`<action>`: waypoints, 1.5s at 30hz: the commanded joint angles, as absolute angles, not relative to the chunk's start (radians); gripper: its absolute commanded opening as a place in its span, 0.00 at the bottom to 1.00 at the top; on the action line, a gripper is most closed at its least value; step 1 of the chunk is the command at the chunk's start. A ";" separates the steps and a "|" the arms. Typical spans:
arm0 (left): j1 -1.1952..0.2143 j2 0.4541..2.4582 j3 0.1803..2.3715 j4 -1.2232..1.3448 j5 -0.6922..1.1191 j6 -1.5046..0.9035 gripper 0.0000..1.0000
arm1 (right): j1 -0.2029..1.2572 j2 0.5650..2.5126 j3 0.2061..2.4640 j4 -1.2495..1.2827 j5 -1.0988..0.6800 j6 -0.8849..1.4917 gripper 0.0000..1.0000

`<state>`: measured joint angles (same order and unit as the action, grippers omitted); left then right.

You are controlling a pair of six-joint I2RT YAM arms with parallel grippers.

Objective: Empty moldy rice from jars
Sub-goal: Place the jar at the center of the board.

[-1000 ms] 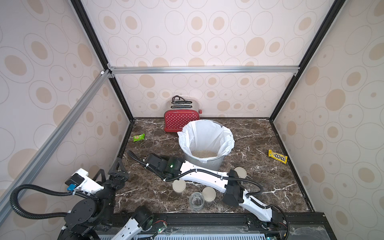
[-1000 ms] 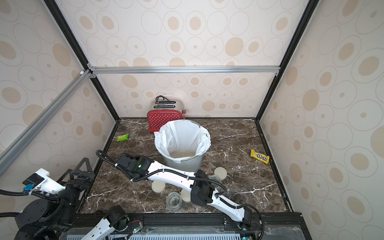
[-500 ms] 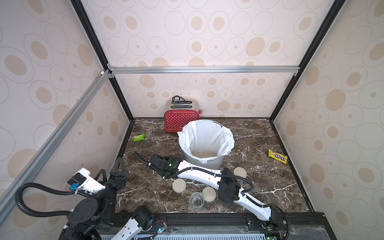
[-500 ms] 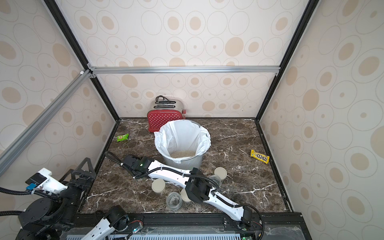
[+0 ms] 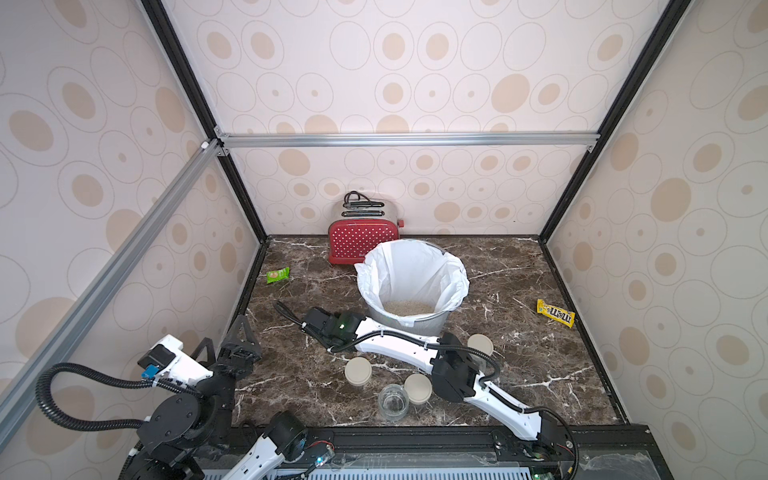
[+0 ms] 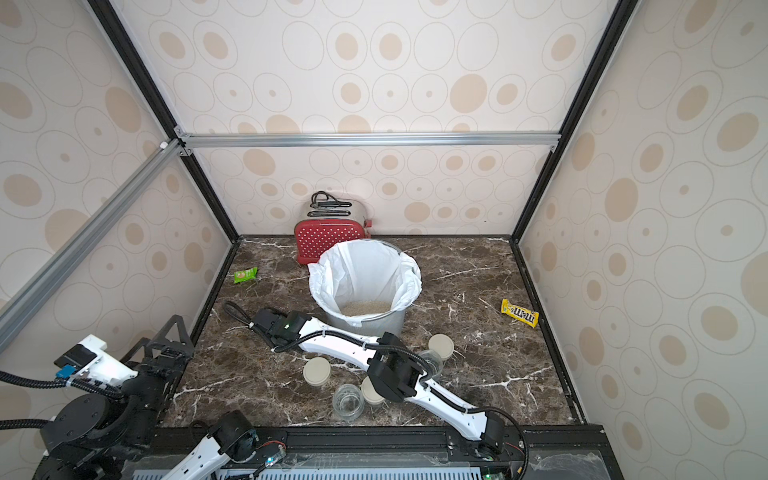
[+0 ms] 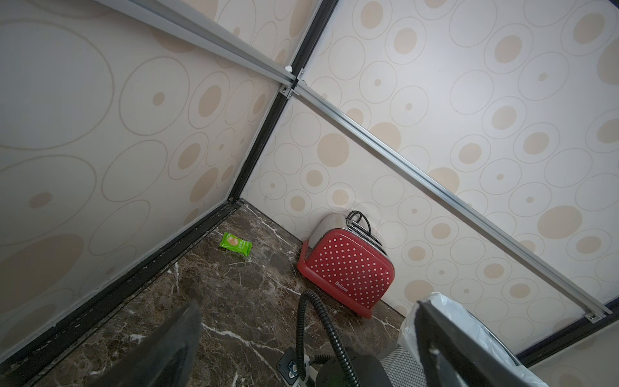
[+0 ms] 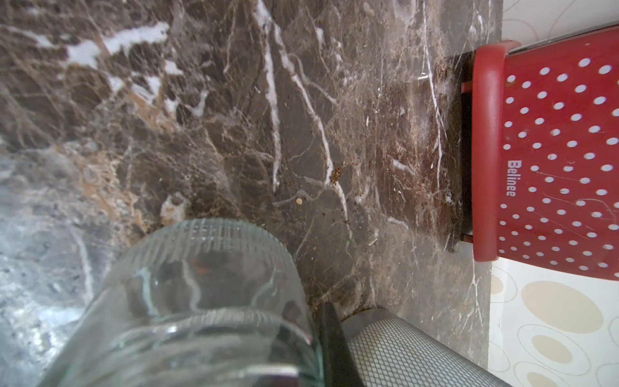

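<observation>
Both jaws of the left hand (image 7: pixel 307 305) stand wide apart, empty, at the left edge of the tabletop (image 5: pixel 519 374). Next, the right hand (image 5: pixel 311 322) is clamped on a clear, empty jar (image 8: pixel 201 301) beside the bin (image 5: pixel 424 325). The moldy rice (image 5: pixel 408 308) lies inside that lined bin; three lids (image 5: pixel 358 371) and an open jar (image 5: pixel 392 401) rest before it.

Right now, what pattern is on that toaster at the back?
The toaster is red with small white polka dots, clearest in the right wrist view.
</observation>
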<state>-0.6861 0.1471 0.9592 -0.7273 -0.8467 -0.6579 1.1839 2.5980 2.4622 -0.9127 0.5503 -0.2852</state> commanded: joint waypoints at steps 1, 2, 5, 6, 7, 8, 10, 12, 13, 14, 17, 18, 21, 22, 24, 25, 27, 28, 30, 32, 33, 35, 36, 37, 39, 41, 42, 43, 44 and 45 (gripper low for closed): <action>-0.680 0.162 0.957 -0.733 -0.855 -0.676 0.99 | 1.180 2.613 2.457 -0.930 0.542 -0.275 0.00; -0.680 0.163 0.957 -0.732 -0.854 -0.676 0.99 | 1.179 2.615 2.457 -0.932 0.542 -0.273 0.00; -0.680 0.165 0.957 -0.735 -0.846 -0.679 0.99 | 1.176 2.617 2.452 -0.934 0.536 -0.269 0.02; -0.680 0.164 0.957 -0.739 -0.844 -0.683 0.99 | 1.175 2.617 2.450 -0.933 0.533 -0.267 0.02; -0.680 0.165 0.956 -0.741 -0.844 -0.688 0.99 | 1.176 2.618 2.450 -0.934 0.531 -0.266 0.03; -0.681 0.164 0.954 -0.741 -0.842 -0.690 0.99 | 1.175 2.619 2.450 -0.933 0.530 -0.264 0.05; -0.681 0.164 0.949 -0.739 -0.841 -0.696 0.99 | 1.173 2.619 2.450 -0.934 0.532 -0.264 0.08; -0.681 0.166 0.945 -0.737 -0.840 -0.697 0.99 | 1.173 2.619 2.450 -0.935 0.532 -0.265 0.10; -0.681 0.166 0.945 -0.736 -0.841 -0.697 0.99 | 1.173 2.619 2.449 -0.935 0.533 -0.264 0.11; -0.681 0.169 0.944 -0.735 -0.841 -0.697 0.99 | 1.171 2.619 2.449 -0.935 0.534 -0.264 0.12; -0.681 0.171 0.945 -0.735 -0.839 -0.697 0.99 | 1.170 2.619 2.450 -0.933 0.537 -0.264 0.16; -0.680 0.170 0.945 -0.735 -0.840 -0.696 0.99 | 1.170 2.619 2.451 -0.934 0.537 -0.263 0.17; -0.681 0.170 0.948 -0.732 -0.844 -0.692 0.99 | 1.166 2.620 2.451 -0.933 0.538 -0.263 0.20; -0.681 0.170 0.949 -0.732 -0.844 -0.691 0.99 | 1.167 2.620 2.452 -0.934 0.541 -0.264 0.21; -0.680 0.169 0.952 -0.733 -0.845 -0.687 0.99 | 1.165 2.620 2.454 -0.933 0.541 -0.264 0.23; -0.680 0.170 0.953 -0.733 -0.845 -0.688 0.99 | 1.165 2.621 2.456 -0.934 0.543 -0.264 0.26; -0.681 0.168 0.951 -0.733 -0.845 -0.687 0.99 | 1.164 2.622 2.459 -0.930 0.546 -0.264 0.30; -0.681 0.169 0.951 -0.735 -0.846 -0.689 0.99 | 1.163 2.623 2.459 -0.931 0.546 -0.264 0.30; -0.680 0.166 0.951 -0.736 -0.849 -0.690 0.99 | 1.163 2.624 2.461 -0.930 0.546 -0.263 0.31; -0.680 0.163 0.953 -0.739 -0.851 -0.689 0.99 | 1.161 2.623 2.462 -0.934 0.545 -0.262 0.31; -0.680 0.163 0.954 -0.739 -0.852 -0.690 0.99 | 1.160 2.623 2.462 -0.933 0.545 -0.262 0.31; -0.681 0.162 0.956 -0.740 -0.853 -0.688 0.99 | 1.160 2.623 2.462 -0.936 0.545 -0.262 0.31; -0.681 0.163 0.955 -0.739 -0.854 -0.688 0.99 | 1.161 2.623 2.463 -0.937 0.546 -0.262 0.31; -0.681 0.163 0.955 -0.741 -0.853 -0.688 0.99 | 1.159 2.623 2.464 -0.937 0.546 -0.262 0.32; -0.680 0.165 0.954 -0.740 -0.853 -0.689 0.99 | 1.159 2.619 2.464 -0.936 0.548 -0.261 0.34; -0.681 0.167 0.953 -0.739 -0.853 -0.689 0.99 | 1.159 2.616 2.466 -0.936 0.546 -0.259 0.36; -0.681 0.170 0.953 -0.739 -0.853 -0.689 0.99 | 1.159 2.615 2.469 -0.938 0.546 -0.259 0.37; -0.680 0.171 0.953 -0.739 -0.853 -0.689 0.99 | 1.158 2.613 2.473 -0.938 0.546 -0.258 0.38; -0.681 0.172 0.953 -0.739 -0.853 -0.689 0.99 | 1.160 2.612 2.478 -0.941 0.547 -0.258 0.38; -0.681 0.173 0.953 -0.738 -0.854 -0.690 0.99 | 1.159 2.611 2.481 -0.941 0.548 -0.259 0.39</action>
